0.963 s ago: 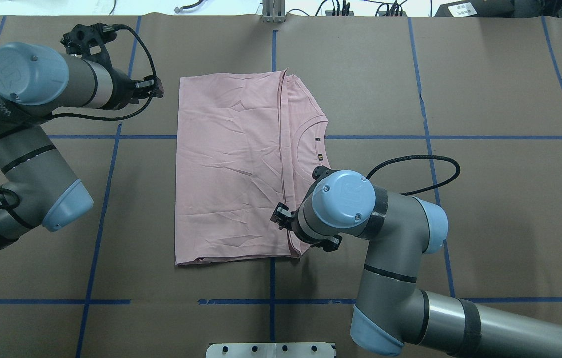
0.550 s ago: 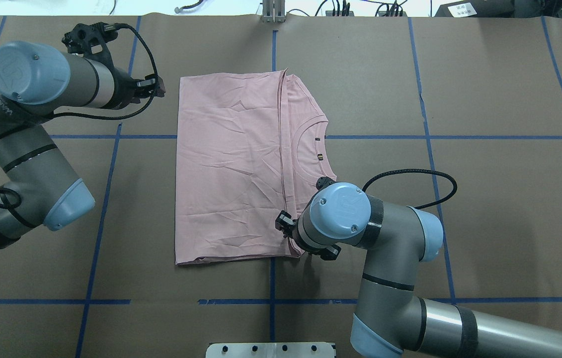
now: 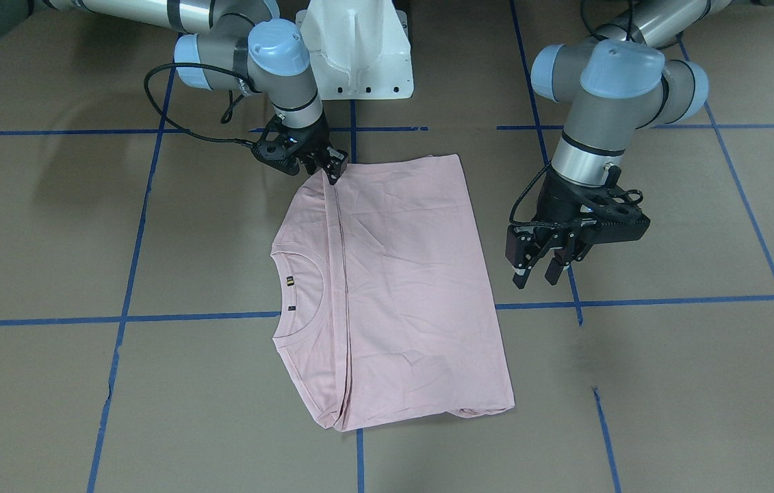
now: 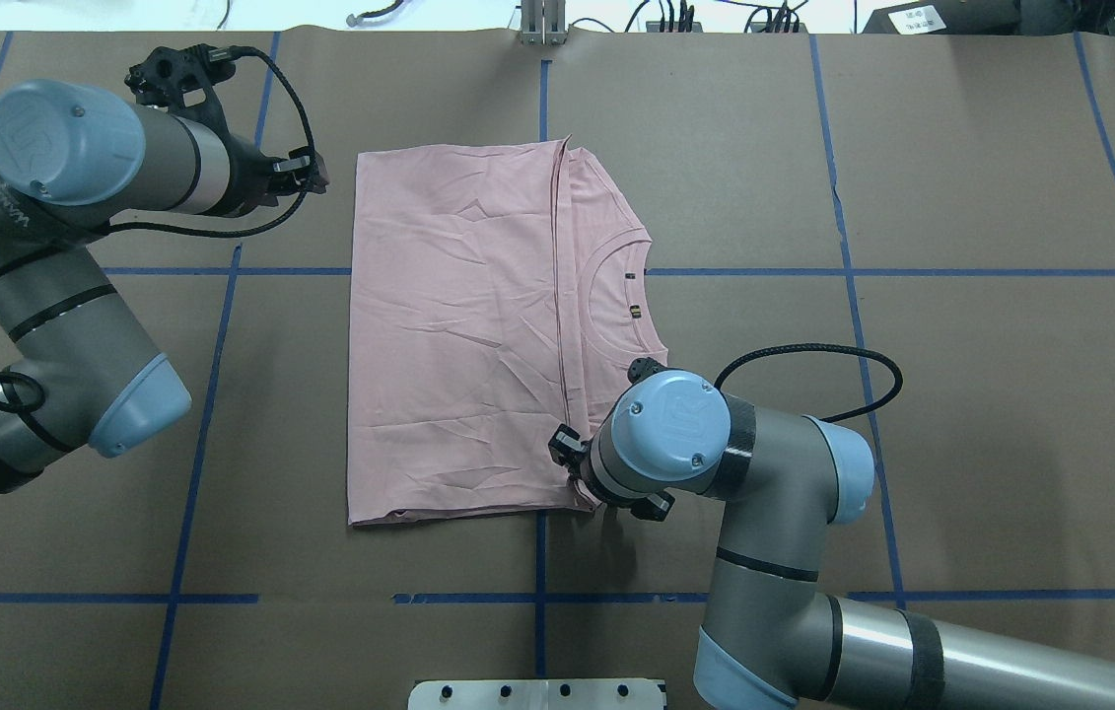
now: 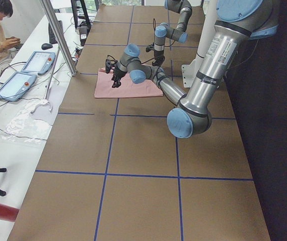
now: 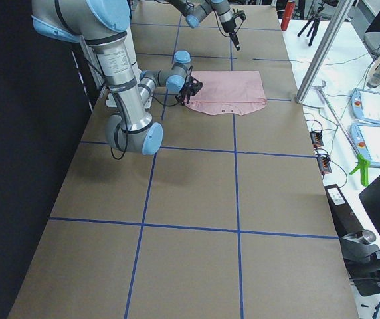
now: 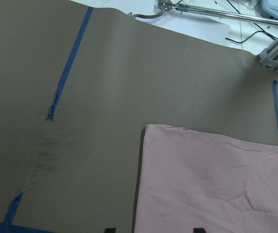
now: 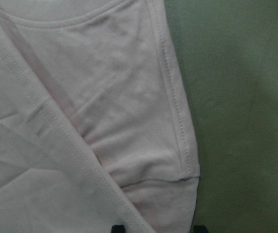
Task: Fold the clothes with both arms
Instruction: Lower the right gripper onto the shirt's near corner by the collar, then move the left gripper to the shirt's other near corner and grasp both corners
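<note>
Pale pink tee (image 4: 458, 335) lies flat mid-worktop (image 4: 961, 414), which is brown paper w/ a blue tape grid (image 4: 851, 296). The tee is soft and creased, folded to a rough rectangle, curved neckline (image 4: 592, 296) showing on one side. Right fingers (image 3: 334, 166) are spread, low at the tee's stitched corner nearest the robot, gripping nothing. Left fingers (image 3: 522, 268) are apart too and empty, hanging beside the opposite edge.

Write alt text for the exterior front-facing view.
A folded pale pink shirt lies flat on a brown table. The right pincer, at the view's left, sits at the shirt's top corner; the left pincer hangs open beside the opposite edge, clear of the cloth.
</note>
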`<state>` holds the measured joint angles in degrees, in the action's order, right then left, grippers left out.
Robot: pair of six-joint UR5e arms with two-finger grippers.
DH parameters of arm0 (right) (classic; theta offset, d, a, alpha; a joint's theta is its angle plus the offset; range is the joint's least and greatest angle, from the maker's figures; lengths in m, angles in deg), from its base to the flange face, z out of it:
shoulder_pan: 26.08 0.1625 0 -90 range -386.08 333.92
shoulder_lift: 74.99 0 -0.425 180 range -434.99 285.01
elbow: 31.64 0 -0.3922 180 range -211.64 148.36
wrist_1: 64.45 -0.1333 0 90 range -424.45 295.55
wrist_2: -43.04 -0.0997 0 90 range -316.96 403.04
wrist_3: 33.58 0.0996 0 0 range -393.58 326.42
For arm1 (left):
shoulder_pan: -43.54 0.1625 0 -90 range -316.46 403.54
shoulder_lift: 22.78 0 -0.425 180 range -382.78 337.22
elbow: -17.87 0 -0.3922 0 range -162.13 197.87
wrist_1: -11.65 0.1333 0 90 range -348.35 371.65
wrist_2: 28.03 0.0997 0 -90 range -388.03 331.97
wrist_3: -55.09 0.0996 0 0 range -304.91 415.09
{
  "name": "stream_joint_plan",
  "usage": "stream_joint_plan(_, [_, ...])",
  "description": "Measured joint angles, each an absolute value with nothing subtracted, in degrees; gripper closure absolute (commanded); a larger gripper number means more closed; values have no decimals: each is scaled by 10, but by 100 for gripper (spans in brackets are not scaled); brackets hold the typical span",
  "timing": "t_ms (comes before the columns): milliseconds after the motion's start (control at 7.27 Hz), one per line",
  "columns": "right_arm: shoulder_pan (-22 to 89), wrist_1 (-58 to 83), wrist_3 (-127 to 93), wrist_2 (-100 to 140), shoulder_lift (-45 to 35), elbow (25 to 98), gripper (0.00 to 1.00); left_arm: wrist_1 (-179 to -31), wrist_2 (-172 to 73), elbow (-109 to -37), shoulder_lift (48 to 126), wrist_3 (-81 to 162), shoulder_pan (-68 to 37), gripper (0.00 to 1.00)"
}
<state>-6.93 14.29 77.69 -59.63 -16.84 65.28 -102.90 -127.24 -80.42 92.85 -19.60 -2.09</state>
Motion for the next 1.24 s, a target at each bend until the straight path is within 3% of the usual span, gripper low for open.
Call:
stream_joint_plan(138, [-70, 143, 777, -596, -169, 652, 100, -1029, -1272, -804, 928, -196, -21, 38])
stream_joint_plan(826, [-66, 143, 772, -596, -170, 657, 100, -1021, -1271, -809, 928, -203, -18, 39])
stream_joint_plan(1239, [-60, 148, 775, -598, -149, 704, 100, -968, -1270, -868, 925, -335, 66, 36])
